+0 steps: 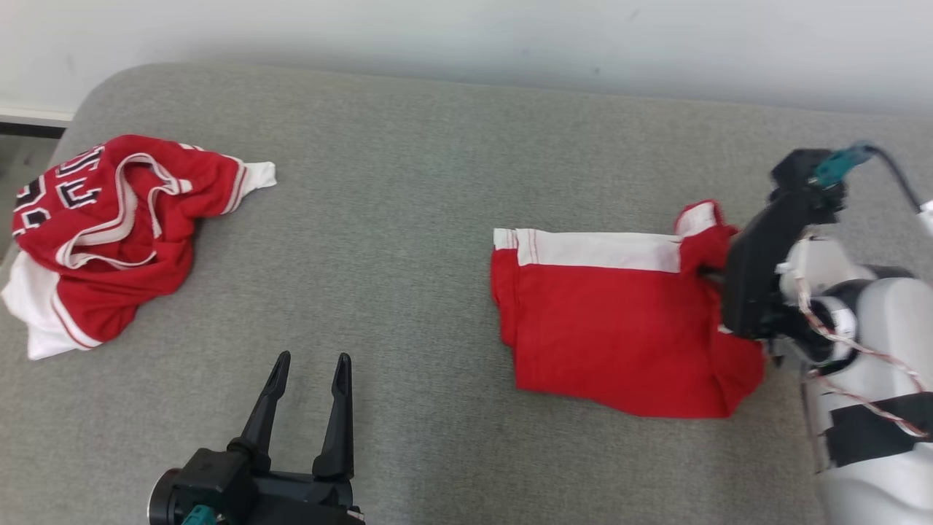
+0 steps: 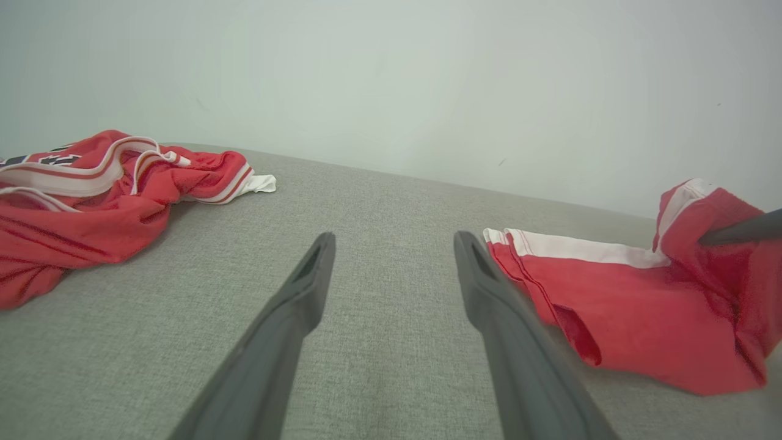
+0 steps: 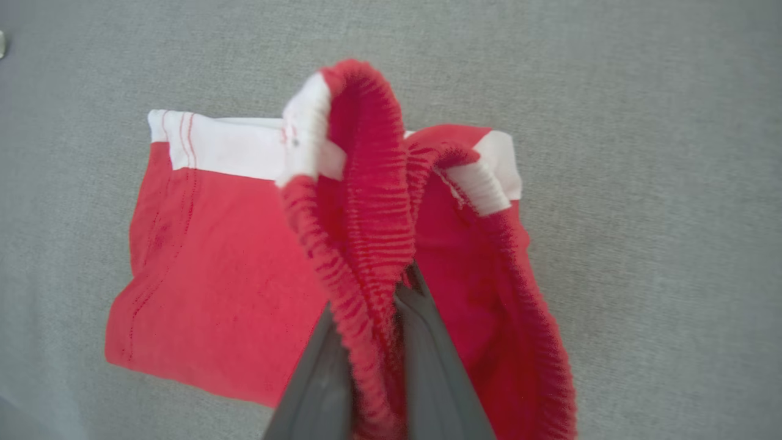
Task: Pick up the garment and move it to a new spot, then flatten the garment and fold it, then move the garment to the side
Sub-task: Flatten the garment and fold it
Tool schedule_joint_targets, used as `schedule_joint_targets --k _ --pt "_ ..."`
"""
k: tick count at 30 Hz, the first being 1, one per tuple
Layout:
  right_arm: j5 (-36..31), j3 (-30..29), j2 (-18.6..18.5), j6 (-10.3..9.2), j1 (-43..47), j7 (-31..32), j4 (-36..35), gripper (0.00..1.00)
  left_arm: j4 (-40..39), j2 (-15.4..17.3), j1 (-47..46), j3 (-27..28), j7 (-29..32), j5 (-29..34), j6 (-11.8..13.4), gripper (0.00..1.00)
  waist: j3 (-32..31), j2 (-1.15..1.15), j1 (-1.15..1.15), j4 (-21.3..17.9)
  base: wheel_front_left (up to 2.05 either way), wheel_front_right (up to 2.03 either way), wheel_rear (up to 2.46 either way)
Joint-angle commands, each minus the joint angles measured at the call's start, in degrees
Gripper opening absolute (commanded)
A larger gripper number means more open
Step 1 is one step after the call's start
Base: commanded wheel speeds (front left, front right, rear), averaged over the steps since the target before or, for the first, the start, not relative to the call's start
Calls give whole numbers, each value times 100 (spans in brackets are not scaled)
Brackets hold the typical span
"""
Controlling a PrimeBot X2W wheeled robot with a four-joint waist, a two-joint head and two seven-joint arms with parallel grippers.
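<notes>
The garment [image 1: 612,328] is a pair of red shorts with a white side band, lying mostly flat on the right of the grey padded surface. Its elastic waistband end is lifted off the surface. My right gripper [image 1: 713,273] comes in from the right and is shut on that gathered waistband [image 3: 366,244], with its dark fingers [image 3: 427,342] pressed together around the ribbed cloth. From the left wrist the garment [image 2: 641,305] lies to the right, with one right finger [image 2: 742,231] poking into it. My left gripper [image 1: 312,361] stands open and empty near the front edge, well left of the garment.
A crumpled red and white jersey [image 1: 109,219] with black numbers lies at the far left, near the surface's rounded corner. Bare grey surface [image 1: 408,182] stretches between the jersey and the shorts. A pale wall [image 1: 466,36] runs along the back edge.
</notes>
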Motion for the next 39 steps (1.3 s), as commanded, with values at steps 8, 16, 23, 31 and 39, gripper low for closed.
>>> schedule_joint_targets --k 8,16,23,31,39 --pt "261 386 384 -12 -205 -591 661 0 -3 -73 139 91 -20 54 -29 100 -292 -1 0 498 0 0 0" --pt "198 443 534 -12 -451 -1069 1569 0 -9 -142 317 102 -20 91 -124 100 -452 -1 0 873 0 0 0" --pt "351 557 555 -12 -573 -1495 2130 14 -32 -193 419 153 -20 114 -178 100 -470 -1 0 999 0 0 0" --pt "802 793 551 -12 -739 -1790 2316 100 -8 -176 473 227 -21 146 -182 100 -543 -1 0 893 0 0 0" --pt "856 537 367 -12 -710 -1939 1690 100 -69 -121 533 283 -21 159 -151 100 -687 -1 0 652 0 0 0"
